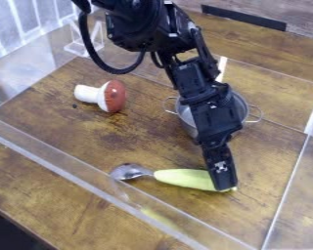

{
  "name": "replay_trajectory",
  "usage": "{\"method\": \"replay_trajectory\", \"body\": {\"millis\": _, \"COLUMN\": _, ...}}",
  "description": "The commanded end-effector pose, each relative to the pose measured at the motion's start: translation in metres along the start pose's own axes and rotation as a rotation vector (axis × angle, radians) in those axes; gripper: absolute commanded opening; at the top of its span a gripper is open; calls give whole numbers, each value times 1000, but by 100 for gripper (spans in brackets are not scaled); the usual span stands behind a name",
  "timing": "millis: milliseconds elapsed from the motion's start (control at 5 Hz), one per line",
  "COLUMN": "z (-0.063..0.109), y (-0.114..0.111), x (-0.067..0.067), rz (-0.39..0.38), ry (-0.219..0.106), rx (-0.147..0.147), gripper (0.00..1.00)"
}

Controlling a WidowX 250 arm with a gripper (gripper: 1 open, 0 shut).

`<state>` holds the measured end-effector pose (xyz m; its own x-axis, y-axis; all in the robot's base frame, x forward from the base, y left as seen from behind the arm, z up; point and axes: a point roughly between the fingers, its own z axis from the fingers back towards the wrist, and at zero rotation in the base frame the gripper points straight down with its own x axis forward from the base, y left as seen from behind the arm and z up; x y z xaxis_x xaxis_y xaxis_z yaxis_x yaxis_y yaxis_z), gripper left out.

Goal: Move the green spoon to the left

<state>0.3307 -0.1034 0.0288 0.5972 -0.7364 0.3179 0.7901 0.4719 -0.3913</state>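
- The step in hand, I judge, is the taking of the green spoon by its handle.
- The gripper is at the thick end of this handle; the metal bowl points away from it, to the left.
- I cannot tell if the fingers are spread or pinch the handle.
- The next move, I think, calls for a sure grip, then carrying or sliding the spoon to the left.
- The pot is behind the gripper, partly covered by the arm.
- The far side of the fingertips is hidden, and their contact with the handle is hard to make out.
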Motion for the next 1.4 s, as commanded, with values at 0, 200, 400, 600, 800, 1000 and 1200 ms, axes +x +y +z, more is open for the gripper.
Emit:
{"method": "replay_trajectory", "body": {"millis": 0, "z": 23, "y": 8, "x": -5, "rz": 12, "ry": -17, "rx": 34, "gripper": 0}}
{"method": "replay_trajectory", "body": {"millis": 200, "z": 36, "y": 8, "x": -9, "rz": 14, "ry": -10, "rx": 38, "gripper": 0}}
{"method": "replay_trajectory", "body": {"millis": 400, "z": 45, "y": 8, "x": -20, "rz": 51, "ry": -28, "rx": 54, "gripper": 0}}
{"method": "replay_trajectory", "body": {"millis": 600, "z": 57, "y": 6, "x": -30, "rz": 89, "ry": -46, "rx": 76, "gripper": 0}}
{"method": "replay_trajectory", "body": {"millis": 800, "z": 72, "y": -5, "x": -30, "rz": 83, "ry": -41, "rx": 89, "gripper": 0}}
{"method": "replay_trajectory", "body": {"millis": 1000, "z": 83, "y": -6, "x": -35, "rz": 109, "ry": -21, "rx": 110, "gripper": 0}}
{"method": "replay_trajectory", "body": {"millis": 1200, "z": 92, "y": -7, "x": -39, "rz": 130, "ry": -5, "rx": 130, "gripper": 0}}
